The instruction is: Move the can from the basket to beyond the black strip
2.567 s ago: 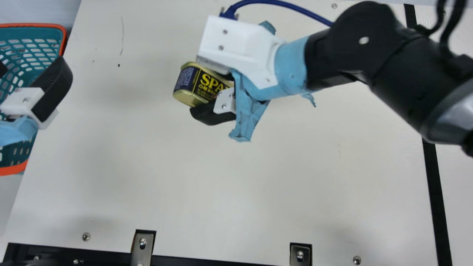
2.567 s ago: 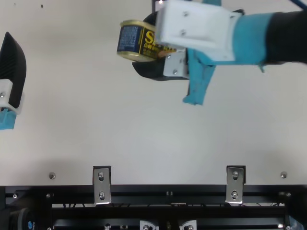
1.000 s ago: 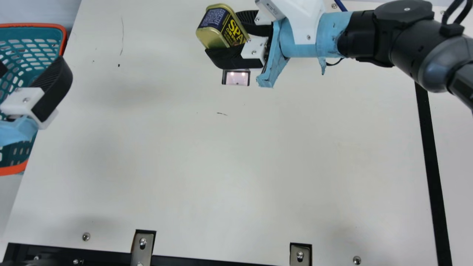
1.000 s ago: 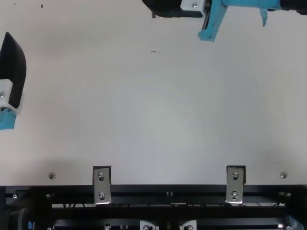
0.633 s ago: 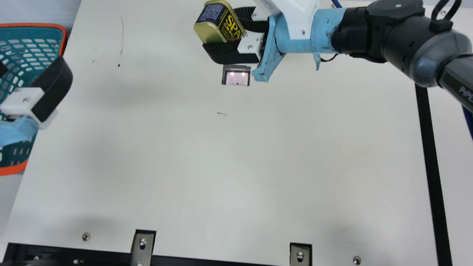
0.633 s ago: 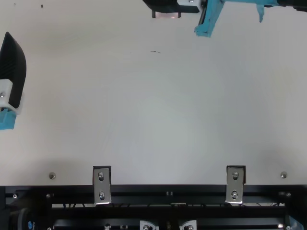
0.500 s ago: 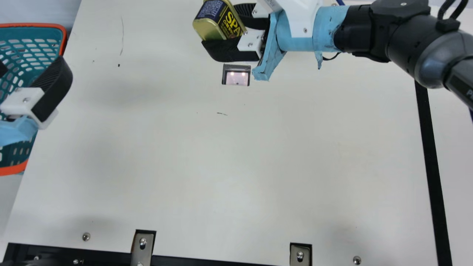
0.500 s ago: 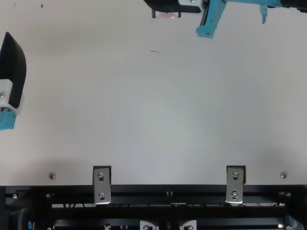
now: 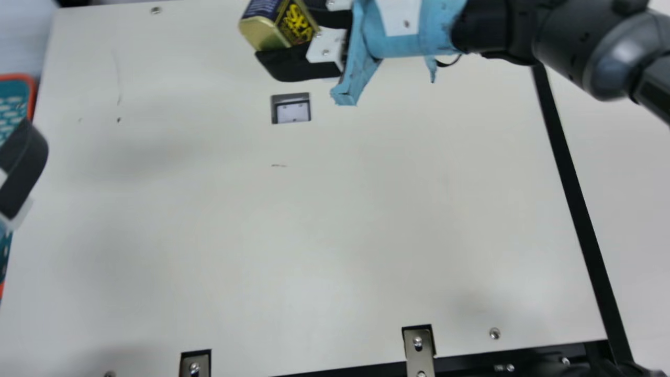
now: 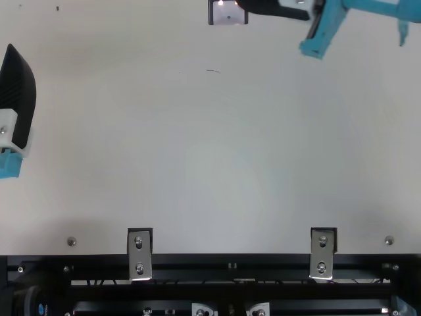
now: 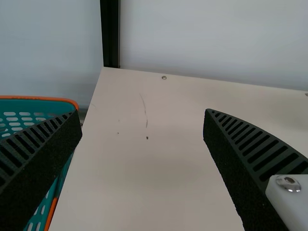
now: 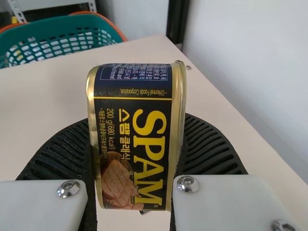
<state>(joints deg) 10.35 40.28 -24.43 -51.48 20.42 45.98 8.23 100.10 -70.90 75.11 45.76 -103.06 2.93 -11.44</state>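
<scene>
Pinching luncheon-meat can point(image 9: 277, 23) w/ my R gripper point(image 12: 137, 120), top, L of ctr, main view. Out of basket point(image 9: 32, 97); crossing black strip point(image 9: 573, 193), far R, + set-down remain. L gripper point(image 11: 143, 115) spread.

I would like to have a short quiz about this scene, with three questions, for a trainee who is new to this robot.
1. True or false: the right hand holds the can.
2. In the main view, where is the can relative to the black strip? (a) on the basket's side (b) beyond it (c) lying on it
3. Fill in the colour: the basket's rim is ____.

Key: 1 true; 2 a; 3 orange.
</scene>
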